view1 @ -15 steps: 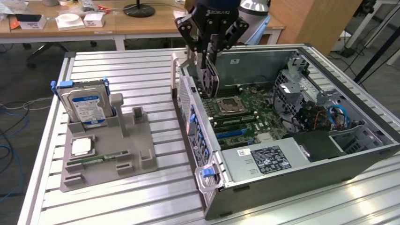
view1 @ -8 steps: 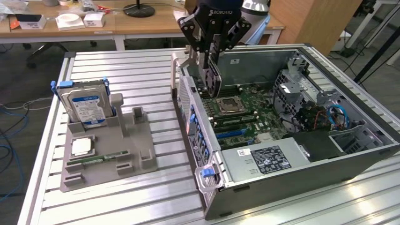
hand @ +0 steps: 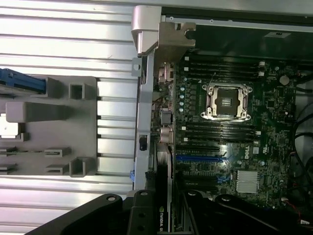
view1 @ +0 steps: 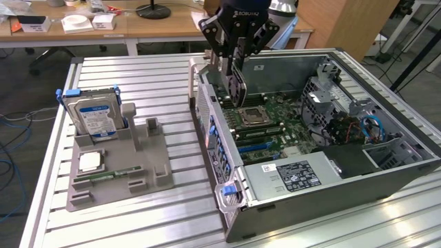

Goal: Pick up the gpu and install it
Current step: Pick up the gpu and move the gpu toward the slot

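Gripper (view1: 236, 51) hangs over the far end of the open computer case (view1: 310, 206), by the case wall on the exterior view's left. The fingers (view1: 215, 36) are closed part-way onto the gpu (view1: 238, 88), clamping its top edge. The card hangs upright, and its upper margin is hidden between the black fingers. Its lower end overlaps the motherboard (view1: 276, 132) just beyond the CPU socket (view1: 251, 116) from this angle; I can't tell whether it touches the board or any slot. On the wrist camera I see the gpu (hand: 164, 186) edge-on, a thin strip close to the case wall. A logo on it is partly readable near the gripper (hand: 166, 218), and the gripper body cuts off the rest. A blue slot (hand: 198, 158) lies just beside the card. On the exterior view's left, apart from the case, a grey fixture (view1: 131, 155) on the slatted table (view1: 138, 72) holds the hard drive (view1: 93, 113) upright. It also holds a memory stick (view1: 107, 174), which is small and hard to make out.
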Motion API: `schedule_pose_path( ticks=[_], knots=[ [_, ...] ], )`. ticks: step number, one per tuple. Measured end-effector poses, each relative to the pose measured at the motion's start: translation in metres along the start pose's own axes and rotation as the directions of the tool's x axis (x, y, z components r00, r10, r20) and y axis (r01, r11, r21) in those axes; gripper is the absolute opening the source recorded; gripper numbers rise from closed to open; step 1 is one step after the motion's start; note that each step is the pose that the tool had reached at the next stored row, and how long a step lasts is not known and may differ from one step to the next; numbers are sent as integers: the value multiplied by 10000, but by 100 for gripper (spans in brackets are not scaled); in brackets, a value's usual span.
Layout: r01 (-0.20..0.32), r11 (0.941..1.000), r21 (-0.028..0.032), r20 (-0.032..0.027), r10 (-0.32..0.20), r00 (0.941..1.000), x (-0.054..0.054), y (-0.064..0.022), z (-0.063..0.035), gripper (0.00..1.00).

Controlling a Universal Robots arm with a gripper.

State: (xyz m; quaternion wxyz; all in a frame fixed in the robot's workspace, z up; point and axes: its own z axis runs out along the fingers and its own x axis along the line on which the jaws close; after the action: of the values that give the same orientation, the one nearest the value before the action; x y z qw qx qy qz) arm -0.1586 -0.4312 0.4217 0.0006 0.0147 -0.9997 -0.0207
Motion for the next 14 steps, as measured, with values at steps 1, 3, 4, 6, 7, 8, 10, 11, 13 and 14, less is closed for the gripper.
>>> schedule_pose_path(
  ticks=[1, 3, 4, 6, 7, 8, 10, 11, 13, 14],
  knots=[
    [2, 10000, -1, 0, -2, 10000, -9, 0, 0, 26],
    [3, 10000, 1, 0, -3, 10000, -34, -1, 0, 26],
    [4, 10000, 0, 0, -4, 10000, -48, -1, 0, 26],
    [5, 10000, 0, 0, -5, 10000, -80, -2, 0, 26],
    [6, 10000, 0, -1, -6, 10000, -93, -3, 0, 26],
    [7, 10000, 0, -1, -7, 10000, -108, -3, 0, 26],
    [9, 10000, 0, 0, -9, 10000, -136, -4, 0, 26],
    [10, 10000, 0, 0, -10, 10000, -148, -5, 0, 26],
    [13, 10000, 0, -1, -13, 10000, -162, -5, -1, 26],
    [14, 10000, 0, -1, -14, 10000, -168, -5, -1, 26]
  ],
)
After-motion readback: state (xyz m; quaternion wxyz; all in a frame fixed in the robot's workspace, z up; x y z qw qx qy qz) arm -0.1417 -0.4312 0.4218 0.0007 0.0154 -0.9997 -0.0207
